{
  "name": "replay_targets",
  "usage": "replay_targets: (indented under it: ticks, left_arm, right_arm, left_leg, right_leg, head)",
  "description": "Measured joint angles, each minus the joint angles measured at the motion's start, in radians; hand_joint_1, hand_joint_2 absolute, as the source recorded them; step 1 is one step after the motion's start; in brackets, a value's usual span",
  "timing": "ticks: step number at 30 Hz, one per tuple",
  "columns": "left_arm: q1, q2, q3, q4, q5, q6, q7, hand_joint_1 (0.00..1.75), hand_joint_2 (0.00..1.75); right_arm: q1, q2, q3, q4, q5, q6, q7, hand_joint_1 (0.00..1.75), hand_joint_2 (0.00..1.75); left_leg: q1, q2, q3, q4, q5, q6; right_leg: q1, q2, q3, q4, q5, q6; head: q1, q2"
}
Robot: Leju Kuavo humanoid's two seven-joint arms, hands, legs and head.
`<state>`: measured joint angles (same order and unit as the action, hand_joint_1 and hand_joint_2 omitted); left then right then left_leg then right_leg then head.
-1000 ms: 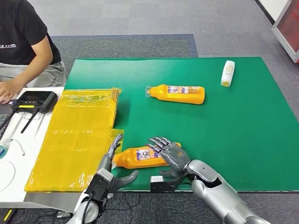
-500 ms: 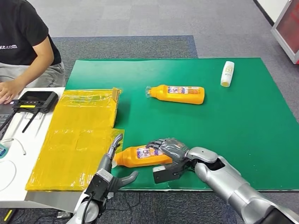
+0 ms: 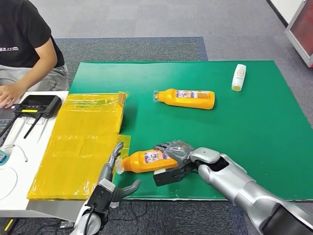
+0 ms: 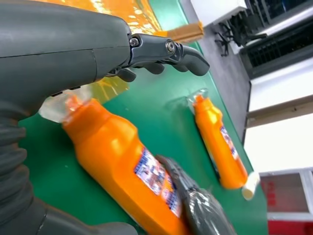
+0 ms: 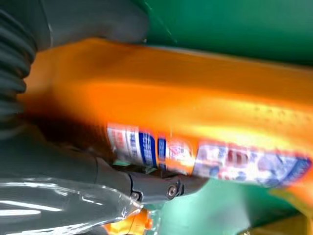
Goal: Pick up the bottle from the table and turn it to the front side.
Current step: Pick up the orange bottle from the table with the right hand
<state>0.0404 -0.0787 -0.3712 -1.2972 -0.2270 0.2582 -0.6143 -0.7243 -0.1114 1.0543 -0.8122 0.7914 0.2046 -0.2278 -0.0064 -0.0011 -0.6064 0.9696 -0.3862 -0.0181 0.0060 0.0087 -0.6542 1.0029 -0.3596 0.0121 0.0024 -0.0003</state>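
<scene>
office, grey carpet tiles point(image 3: 147, 19), desk chairs point(image 4: 236, 29)

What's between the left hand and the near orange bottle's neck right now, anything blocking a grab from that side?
Nothing visible. The left hand sits open beside the neck of the near orange bottle, with bare green mat between them. The right hand already grips the bottle's base end. The yellow plastic sheet lies just beyond the cap, not in the gap.

The right arm point(image 3: 239, 188) is a smooth silver shell with a dark opening just behind the wrist. The right hand point(image 3: 176, 157) is dark grey under a clear, glossy film, with a black block below it. The left hand point(image 3: 110, 181) has silver-grey fingers, a thick grey thumb, a black wrist box and a black cable. Close up, the left hand's grey ribbed cover point(image 4: 14, 161) and small finger screws show.
</scene>
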Motion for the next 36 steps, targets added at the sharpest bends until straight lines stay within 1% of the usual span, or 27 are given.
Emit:
replay_targets:
  ticks: [3, 6, 11, 13, 15, 17, 21, 25, 28, 31, 33, 36]
  left_arm:
    - [0.010, 0.000, 0.006, 0.000, -0.008, 0.013, 0.000, 0.00, 1.75]
    - [0.015, -0.001, 0.008, -0.001, -0.018, 0.024, 0.000, 0.00, 1.75]
    - [0.019, -0.001, 0.009, -0.001, -0.025, 0.035, 0.000, 0.00, 1.75]
    - [0.019, -0.001, 0.009, -0.001, -0.026, 0.035, 0.000, 0.00, 1.75]
    - [0.019, -0.001, 0.010, -0.001, -0.027, 0.035, 0.000, 0.00, 1.75]
    - [0.018, -0.001, 0.010, -0.001, -0.028, 0.035, 0.000, 0.00, 1.75]
    - [0.014, -0.001, 0.010, -0.001, -0.031, 0.034, 0.000, 0.00, 1.75]
    - [0.012, -0.001, 0.010, -0.001, -0.035, 0.033, -0.001, 0.00, 1.75]
    - [0.012, -0.001, 0.012, -0.001, -0.035, 0.028, -0.003, 0.00, 1.75]
    - [0.012, -0.001, 0.016, -0.006, -0.035, 0.017, -0.006, 0.00, 1.75]
    - [0.012, -0.001, 0.019, -0.012, -0.035, 0.011, -0.006, 0.00, 1.75]
    - [0.013, -0.001, 0.025, -0.029, -0.036, 0.011, -0.013, 0.00, 1.75]
  right_arm:
    - [-0.026, 0.014, 0.035, 0.031, 0.028, 0.028, 0.036, 0.00, 1.75]
    - [-0.056, 0.026, 0.069, 0.065, 0.033, 0.073, 0.049, 0.00, 1.75]
    - [-0.083, 0.043, 0.103, 0.106, 0.028, 0.086, 0.070, 0.00, 1.75]
    - [-0.088, 0.048, 0.109, 0.116, 0.020, 0.086, 0.072, 0.62, 1.75]
    - [-0.091, 0.053, 0.113, 0.128, 0.009, 0.088, 0.067, 1.49, 1.75]
    - [-0.094, 0.058, 0.117, 0.139, -0.003, 0.087, 0.058, 1.75, 1.75]
    - [-0.095, 0.065, 0.120, 0.158, -0.021, 0.063, 0.053, 1.75, 1.75]
    - [-0.086, 0.070, 0.120, 0.171, -0.030, 0.001, 0.056, 1.75, 1.75]
    - [-0.069, 0.070, 0.112, 0.173, -0.040, -0.093, 0.044, 1.75, 1.75]
    - [-0.026, 0.068, 0.075, 0.164, -0.059, -0.215, 0.023, 1.75, 1.75]
    - [0.021, 0.066, 0.030, 0.140, -0.082, -0.293, 0.003, 1.75, 1.75]
    - [0.113, 0.062, -0.068, 0.075, -0.121, -0.381, -0.034, 1.75, 1.75]
  left_leg:
    - [0.000, 0.000, 0.000, 0.000, 0.000, 0.000]
    - [0.000, 0.000, 0.001, 0.000, 0.001, 0.000]
    - [0.000, 0.000, 0.001, 0.000, 0.000, 0.000]
    - [0.000, 0.000, 0.001, 0.000, 0.000, 0.000]
    - [0.000, 0.000, 0.002, 0.000, 0.000, 0.000]
    - [0.000, 0.000, 0.003, 0.000, 0.000, 0.000]
    - [0.000, 0.000, 0.005, 0.000, -0.001, 0.000]
    - [0.000, 0.000, 0.006, 0.000, -0.002, 0.001]
    - [0.000, 0.000, 0.008, 0.000, -0.004, 0.002]
    - [0.000, 0.002, 0.010, 0.000, -0.005, 0.001]
    - [0.000, 0.003, 0.011, 0.000, -0.006, 0.002]
    - [0.001, 0.002, 0.010, 0.000, -0.006, 0.002]
  right_leg:
    - [0.000, 0.000, 0.000, 0.000, 0.000, 0.000]
    - [0.000, 0.000, 0.001, 0.000, 0.000, 0.000]
    - [0.000, -0.001, 0.001, 0.000, 0.000, 0.000]
    - [0.000, 0.000, 0.001, -0.001, 0.000, 0.000]
    - [0.000, 0.000, 0.002, -0.001, 0.000, 0.001]
    - [0.000, 0.000, 0.003, -0.001, 0.000, 0.001]
    - [0.000, 0.000, 0.005, -0.001, 0.000, 0.001]
    - [0.000, 0.000, 0.006, -0.001, 0.000, 0.000]
    - [0.000, 0.001, 0.007, -0.002, 0.000, 0.000]
    - [0.001, 0.003, 0.009, -0.002, 0.000, 0.000]
    - [0.001, 0.004, 0.010, -0.002, 0.000, 0.000]
    - [0.001, 0.003, 0.010, -0.002, -0.001, 0.000]
  head:
    - [0.000, 0.000]
    - [0.000, 0.000]
    - [0.000, 0.000]
    - [0.000, 0.000]
    - [0.000, 0.000]
    - [0.000, 0.000]
    - [0.000, 0.000]
    - [0.000, 0.000]
    - [0.000, 0.000]
    - [0.000, 0.000]
    - [0.000, 0.000]
    - [0.000, 0.000]
